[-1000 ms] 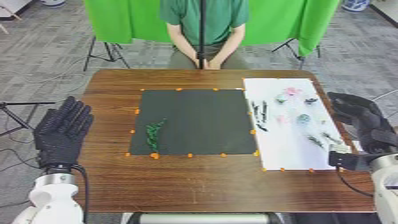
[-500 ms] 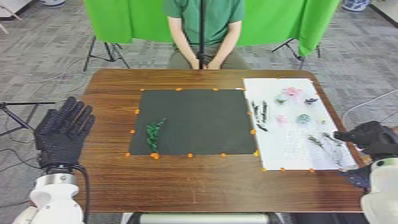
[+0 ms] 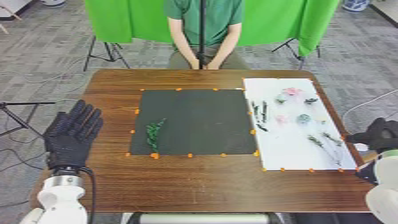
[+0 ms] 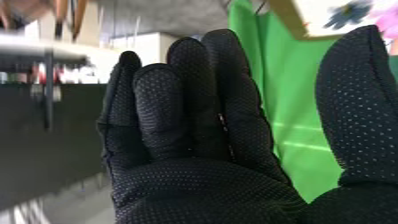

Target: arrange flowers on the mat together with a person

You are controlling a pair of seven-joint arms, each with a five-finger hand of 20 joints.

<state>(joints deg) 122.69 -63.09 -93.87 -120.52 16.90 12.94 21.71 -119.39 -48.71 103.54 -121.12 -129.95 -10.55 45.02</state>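
Room: green cloth (image 3: 124, 22) hangs beyond the brown table (image 3: 213, 187), over grey carpet (image 3: 53, 75).
Left hand: we hold the left hand (image 3: 71, 142) by the table's left edge, fingers straight and close together, pointing away from us.
Right hand: we have the right hand (image 3: 384, 137) just beside the white sheet (image 3: 289, 155), near its closer right corner.
Right wrist view: we see the right hand (image 4: 195, 185) with straight fingers close together and the thumb apart; past the thumb lie a dark flower (image 4: 348, 12) and a pink flower (image 4: 389, 22).
Head view: we find a green sprig (image 3: 153, 134) on the dark mat (image 3: 204, 120), to the left hand's right.
Flowers: more flowers (image 3: 304, 119) and sprigs (image 3: 316, 141) lie on the sheet, left of the right hand.
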